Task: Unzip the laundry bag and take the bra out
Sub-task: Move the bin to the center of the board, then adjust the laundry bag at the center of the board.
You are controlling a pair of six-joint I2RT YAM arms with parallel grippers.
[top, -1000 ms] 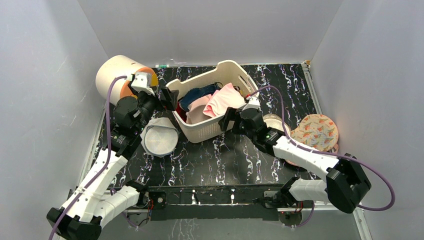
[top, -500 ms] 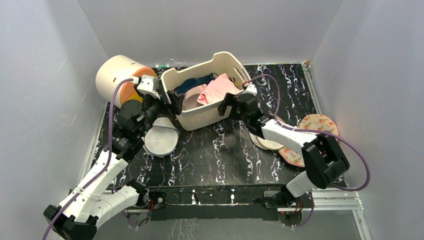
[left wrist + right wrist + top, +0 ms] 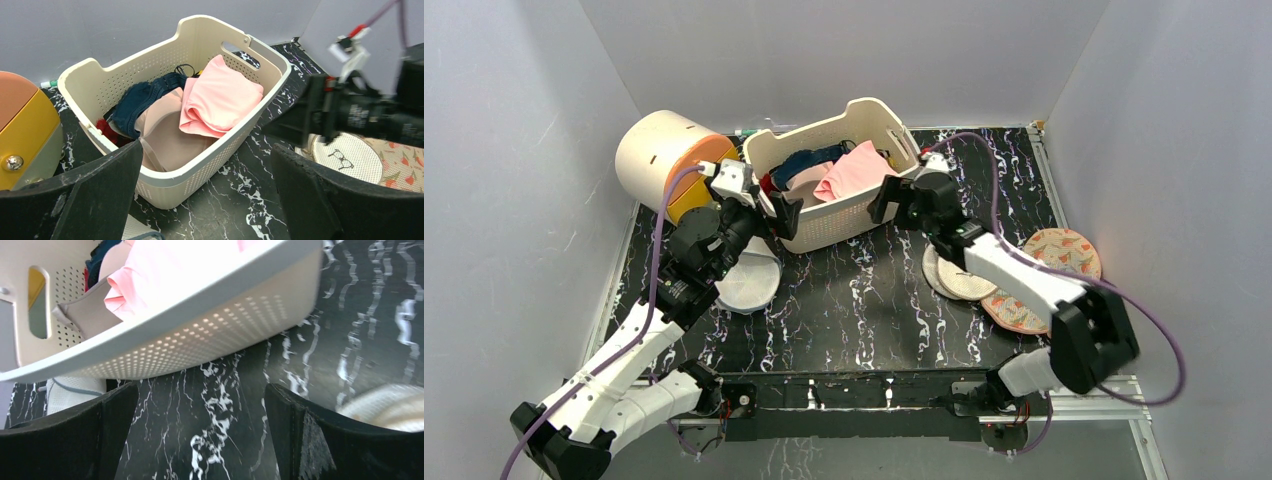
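- both grippers are off the bag; it lies right of centre in the top view, bra drawing up, partly under the right arm and well apart from the basket at upper centre.
- a floral item lies just beside it. we cannot see the zip, or tell whether the bag is shut.
- the left gripper is spread wide and holds nothing; it sits at the basket's near left corner.
- the right gripper is equally wide and empty, low beside the basket's right wall.
- we cannot place the bra for sure. thin black straps show at the basket's far wall behind the pink garment; they may belong to it, but no cups are visible.
- we judge the bag light, soft and floppy, likely to slide on the table. one gripper should pin the bag near its pale rim while the other pinches the small zip tab.
- we expect the bra to be light, with springy cups. a cup edge or the bridge looks a safer hold than a strap, which could stretch or snag.
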